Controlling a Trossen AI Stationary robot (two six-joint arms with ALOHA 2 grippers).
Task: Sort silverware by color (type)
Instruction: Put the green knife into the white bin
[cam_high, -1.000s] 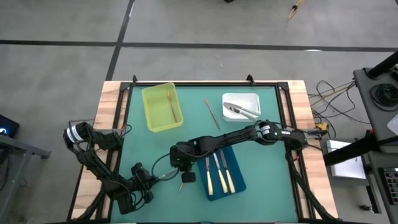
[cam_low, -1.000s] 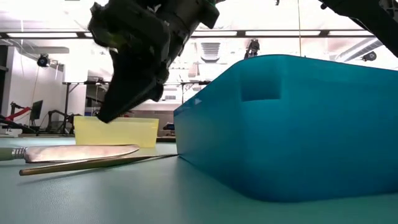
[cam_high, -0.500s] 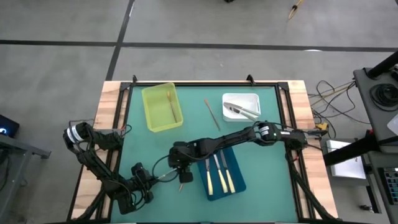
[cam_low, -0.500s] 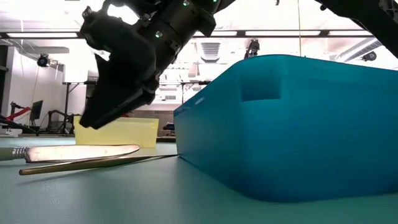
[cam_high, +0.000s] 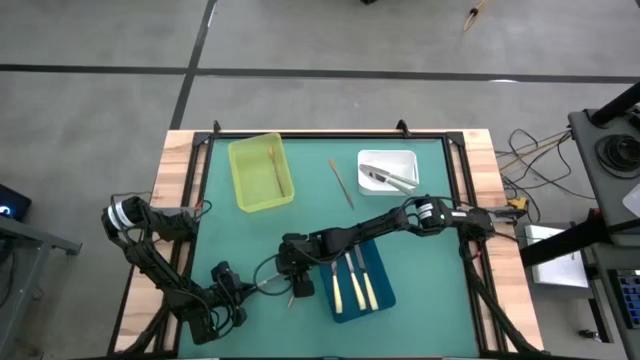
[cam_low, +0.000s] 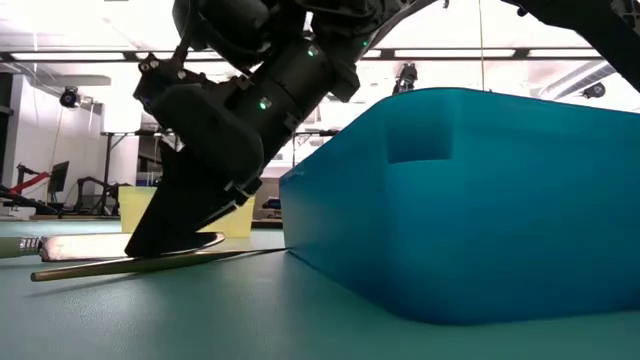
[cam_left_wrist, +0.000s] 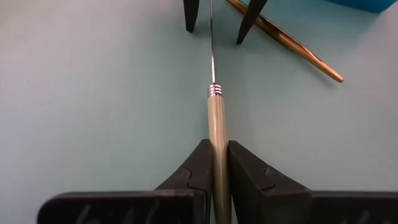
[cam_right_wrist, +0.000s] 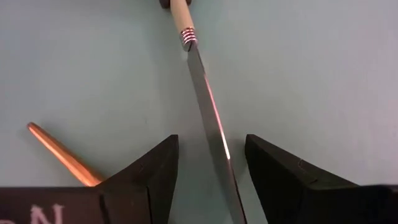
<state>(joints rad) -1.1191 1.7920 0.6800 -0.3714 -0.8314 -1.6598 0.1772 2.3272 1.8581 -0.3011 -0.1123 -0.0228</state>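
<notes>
My left gripper (cam_left_wrist: 217, 163) is shut on a cream-handled knife (cam_left_wrist: 216, 112) low over the green table, near its front edge. The knife points away from it toward my right gripper (cam_right_wrist: 211, 163). That gripper stands open, one finger on each side of the silver blade (cam_right_wrist: 211, 118), with a gap to each. In the low view the right gripper (cam_low: 175, 235) slants down over the blade (cam_low: 100, 243). A gold-copper utensil (cam_low: 150, 262) lies flat on the table beside the blade. My left gripper pinches the knife's cream handle (cam_left_wrist: 217, 134) between its two fingers, back from the ringed collar. The fingers lie along the handle and slant down from the table's left. The knife lies about level, blade on edge; whether it rests on the table I cannot tell.
A blue tray (cam_high: 378, 295) with three cream-handled knives stands right beside my right gripper. At the back stand a yellow tray (cam_high: 250, 185) holding a gold utensil and a white tray (cam_high: 400, 160) holding silver ones. Another gold utensil (cam_high: 341, 183) lies between them.
My right gripper has come down and tipped toward the knife's blade, from well above the table to just over it, and now straddles the blade. The knife and my left gripper have kept still.
</notes>
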